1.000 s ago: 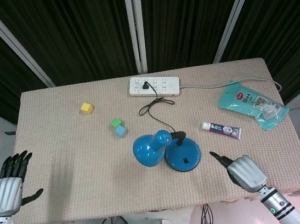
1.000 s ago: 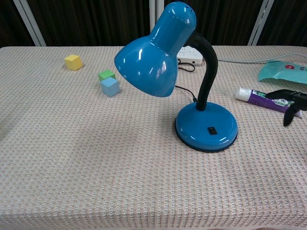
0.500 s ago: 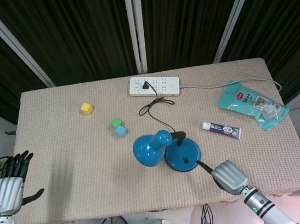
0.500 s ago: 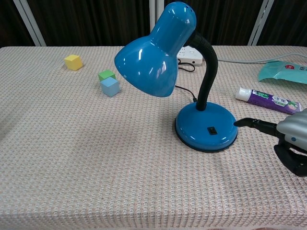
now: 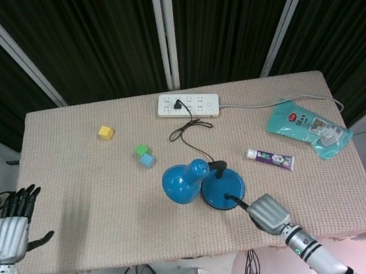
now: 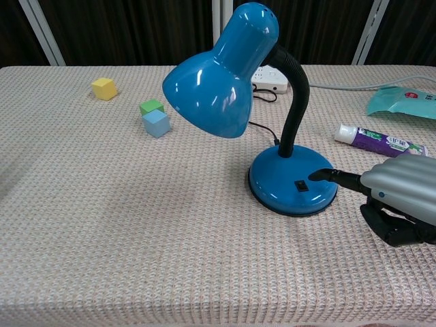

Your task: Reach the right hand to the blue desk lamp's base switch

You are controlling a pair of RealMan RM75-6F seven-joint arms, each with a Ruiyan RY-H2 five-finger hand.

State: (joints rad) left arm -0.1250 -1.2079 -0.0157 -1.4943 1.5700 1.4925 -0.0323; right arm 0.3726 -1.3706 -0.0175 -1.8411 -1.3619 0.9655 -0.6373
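The blue desk lamp [image 5: 182, 183] stands near the table's front middle, its shade [image 6: 218, 82] leaning left on a black neck. A small black switch [image 6: 300, 184] sits on the round blue base [image 6: 276, 187]. My right hand [image 6: 398, 197] lies just right of the base with one finger pointing left and the others curled in, holding nothing. That fingertip [image 6: 317, 176] is over the base's right side, a little right of the switch; contact cannot be told. From the head view the right hand [image 5: 267, 212] points at the base [image 5: 213, 188]. My left hand [image 5: 9, 227] hangs open off the table's left edge.
A white power strip [image 5: 188, 105] with the lamp's cord lies at the back. A toothpaste tube [image 6: 381, 142] and a teal pouch [image 5: 306, 126] lie right of the lamp. Yellow [image 5: 105, 131], green [image 5: 142, 150] and light blue [image 5: 147, 160] cubes sit to the left.
My right hand has moved left along the front of the table, bringing its pointing finger from beside the toothpaste tube onto the lamp base. The left hand has stayed put.
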